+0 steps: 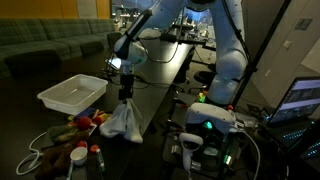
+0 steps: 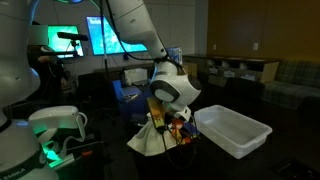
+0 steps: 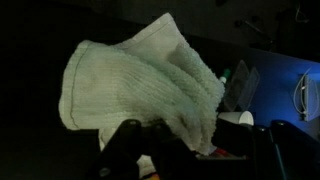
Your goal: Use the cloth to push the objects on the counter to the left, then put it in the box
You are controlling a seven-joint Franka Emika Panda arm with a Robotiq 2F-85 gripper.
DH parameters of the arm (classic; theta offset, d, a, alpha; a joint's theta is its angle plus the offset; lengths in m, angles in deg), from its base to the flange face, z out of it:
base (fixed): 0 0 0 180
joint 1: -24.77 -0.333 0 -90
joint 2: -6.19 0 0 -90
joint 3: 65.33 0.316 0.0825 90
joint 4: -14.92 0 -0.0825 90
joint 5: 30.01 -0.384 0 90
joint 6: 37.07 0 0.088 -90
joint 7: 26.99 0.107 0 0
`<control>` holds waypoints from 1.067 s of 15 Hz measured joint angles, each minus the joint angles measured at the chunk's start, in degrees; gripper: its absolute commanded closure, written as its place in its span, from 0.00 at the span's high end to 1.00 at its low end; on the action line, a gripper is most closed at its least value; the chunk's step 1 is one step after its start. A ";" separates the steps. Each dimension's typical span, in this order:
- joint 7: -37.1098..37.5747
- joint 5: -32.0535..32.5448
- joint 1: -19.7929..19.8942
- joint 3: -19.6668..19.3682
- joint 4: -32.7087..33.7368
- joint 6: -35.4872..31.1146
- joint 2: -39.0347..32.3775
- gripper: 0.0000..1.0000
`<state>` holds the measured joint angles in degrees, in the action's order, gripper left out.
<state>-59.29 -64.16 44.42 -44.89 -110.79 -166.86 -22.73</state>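
My gripper (image 1: 126,93) is shut on a white cloth (image 1: 122,122), which hangs down from the fingers over the dark counter. The cloth also shows in an exterior view (image 2: 153,138) and fills the wrist view (image 3: 140,85). Its lower edge hangs beside a pile of small colourful objects (image 1: 78,125) on the counter; they also show in an exterior view (image 2: 180,128). The white box (image 1: 72,93) stands open and empty beside them, and shows in an exterior view (image 2: 231,130).
More small items and a cable (image 1: 45,150) lie near the counter's front edge. My arm's base with green lights (image 1: 207,120) stands beside the counter. Monitors (image 2: 110,35) glow behind.
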 measured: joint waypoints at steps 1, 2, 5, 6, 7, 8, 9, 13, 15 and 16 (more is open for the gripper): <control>-1.04 0.04 -0.12 -2.35 -1.00 0.17 0.98 0.08; -1.60 0.30 -0.34 -4.67 -1.54 0.14 1.47 0.08; -1.65 0.88 -1.75 -11.01 -1.61 -4.75 1.06 0.08; -1.60 0.95 -2.26 -12.44 -1.47 -7.98 0.54 0.08; -1.50 0.96 -2.68 -13.39 -1.22 -11.56 -0.22 0.08; -1.29 0.97 -3.01 -13.92 -0.74 -15.54 -1.34 0.08; -0.86 1.11 -3.35 -14.14 -0.03 -19.67 -2.76 0.08; 6.42 5.14 -5.21 -14.24 5.07 -35.68 -11.01 0.08; 13.36 9.09 -6.62 -15.21 8.47 -42.09 -15.92 0.09; 17.05 10.89 -7.72 -16.36 10.12 -44.37 -18.09 0.08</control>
<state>-42.25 -53.27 36.70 -61.25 -100.67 -211.23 -40.82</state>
